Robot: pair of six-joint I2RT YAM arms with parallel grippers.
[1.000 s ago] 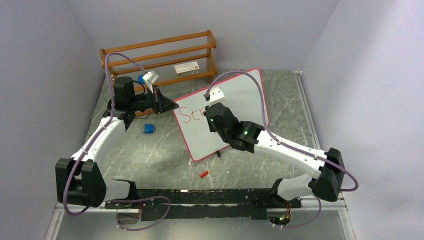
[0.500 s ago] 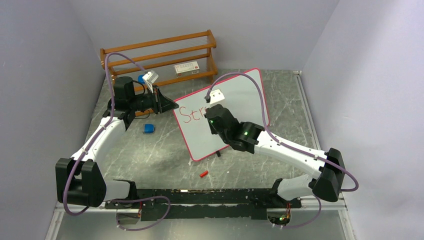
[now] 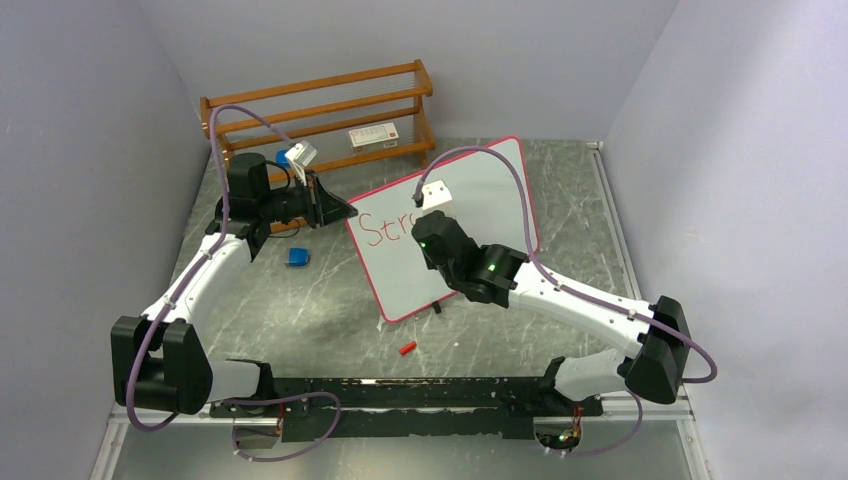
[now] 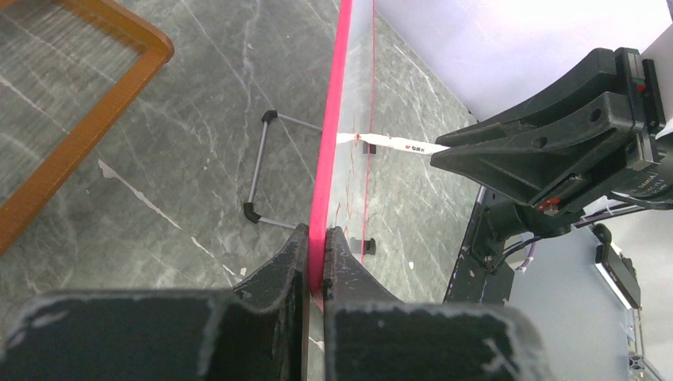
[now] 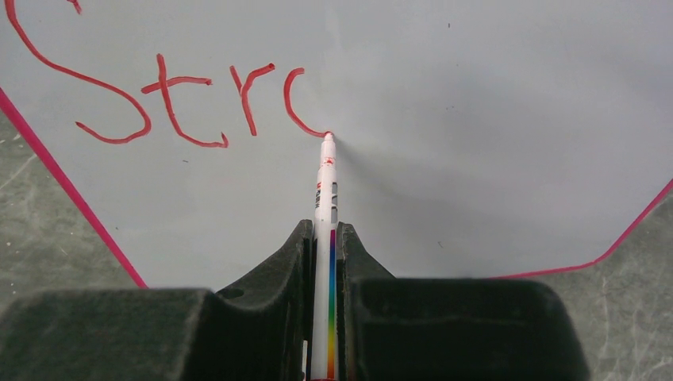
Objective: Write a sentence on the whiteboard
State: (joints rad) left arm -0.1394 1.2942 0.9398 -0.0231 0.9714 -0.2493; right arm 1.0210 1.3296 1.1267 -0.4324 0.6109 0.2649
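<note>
Two arms work at one whiteboard (image 3: 490, 180). It stands tilted on the grey worktop (image 3: 300, 310), in front of a wooden rack (image 3: 320, 105). A thin wire stand (image 4: 255, 171) shows behind it.

The left tool (image 4: 316, 242) is clenched on the pink rim at the board's left edge, with one finger on each side.

The right tool (image 5: 324, 234) grips a white marker (image 5: 325, 186) with a rainbow stripe down it. The marker points away from the tool, and its red tip touches the white face of the board.

The sentence (image 5: 168, 99) is in red on the left part of the board. It reads "Str" and then a curve like a "c". The marker tip sits right at the bottom end of that curve. The rest of the board to the right is bare white.

A small red cap (image 3: 406, 348) lies on the worktop in front of the board, apart from it. A little blue thing (image 3: 297, 257) lies near the left arm. A small white box (image 3: 375, 136) sits on the rack's low shelf.
</note>
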